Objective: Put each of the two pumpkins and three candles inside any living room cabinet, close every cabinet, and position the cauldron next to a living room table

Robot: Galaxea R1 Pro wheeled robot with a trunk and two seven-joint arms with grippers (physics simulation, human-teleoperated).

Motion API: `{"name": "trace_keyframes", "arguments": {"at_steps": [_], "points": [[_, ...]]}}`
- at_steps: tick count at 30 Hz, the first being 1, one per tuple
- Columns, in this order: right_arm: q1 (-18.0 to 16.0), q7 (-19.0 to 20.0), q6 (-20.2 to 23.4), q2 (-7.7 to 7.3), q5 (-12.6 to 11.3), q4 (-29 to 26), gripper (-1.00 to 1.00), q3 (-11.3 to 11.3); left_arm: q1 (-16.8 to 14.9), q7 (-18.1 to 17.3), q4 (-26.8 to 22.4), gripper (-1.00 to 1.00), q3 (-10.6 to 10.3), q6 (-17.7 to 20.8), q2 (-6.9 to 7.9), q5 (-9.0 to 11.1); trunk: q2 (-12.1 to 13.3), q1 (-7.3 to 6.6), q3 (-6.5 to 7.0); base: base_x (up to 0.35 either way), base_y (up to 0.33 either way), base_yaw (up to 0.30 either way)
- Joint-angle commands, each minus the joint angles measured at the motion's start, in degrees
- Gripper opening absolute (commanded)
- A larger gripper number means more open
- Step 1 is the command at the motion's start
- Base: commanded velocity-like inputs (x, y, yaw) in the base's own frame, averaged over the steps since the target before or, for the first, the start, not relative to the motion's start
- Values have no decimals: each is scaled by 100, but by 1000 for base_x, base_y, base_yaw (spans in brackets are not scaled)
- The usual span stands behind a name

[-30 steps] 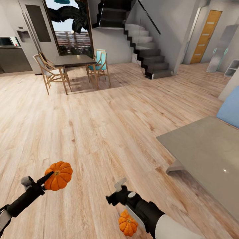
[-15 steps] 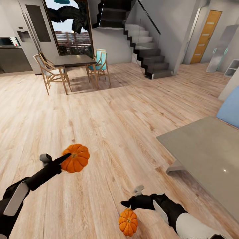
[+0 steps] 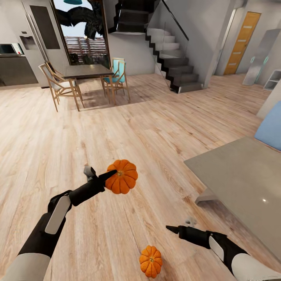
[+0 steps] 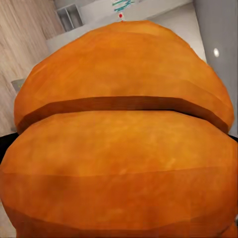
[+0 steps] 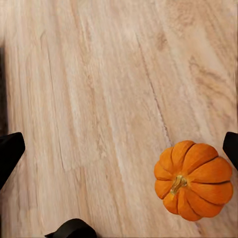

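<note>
Since earlier: left arm is raised and swung inward with its pumpkin; right arm has pulled back off the floor pumpkin, which lies where it did; camera unmoved.
Floor [image 3: 117,128]: pale wood planks, under both grippers, bare around the loose pumpkin.
Grey table [image 3: 249,183]: low slab, well to the outer side of the right gripper, apart from it.
Dining table [image 3: 86,71]: far ahead of both grippers, chairs round it.
Cabinet: dark kitchen ones show far ahead on the left, so the carry calls for a move of the base, by my judgement.
Left gripper [image 3: 108,176]: closed on the held pumpkin [image 3: 121,182], fingers clamped at its side, lifted clear of the floor.
Held pumpkin, close up [image 4: 119,144]: pressed right up to the left wrist camera; grip looks firm.
Right gripper [image 3: 174,229]: holds nothing; the two dark fingertips at the edges of the wrist view stand wide apart.
Floor pumpkin [image 3: 150,260]: on the planks below and inward of the right gripper, not touching it; stem up [image 5: 193,179].
Step in hand: likely regrasping the floor pumpkin.
How to do it well: centre the spread fingers over the stem, descend straight, close across the widest ribs, keep the left arm level meanwhile.
</note>
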Motion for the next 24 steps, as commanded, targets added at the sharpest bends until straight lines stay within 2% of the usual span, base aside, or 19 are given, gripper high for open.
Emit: {"name": "trace_keyframes", "arguments": {"at_steps": [1,5,24], "points": [[0,8,0,1,0,58,100,-192,-6,33,23,-100,-31,-22,-31,1,0,0,0,0,0,0],[0,8,8,-1,0,96,100,-325,-4,51,39,-100,-48,-242,-51,7,-40,22,-18,0,0,0],[19,-128,-23,26,17,105,100,-340,-4,79,46,-100,-26,-262,-70,38,-802,439,-359,0,0,0]]}}
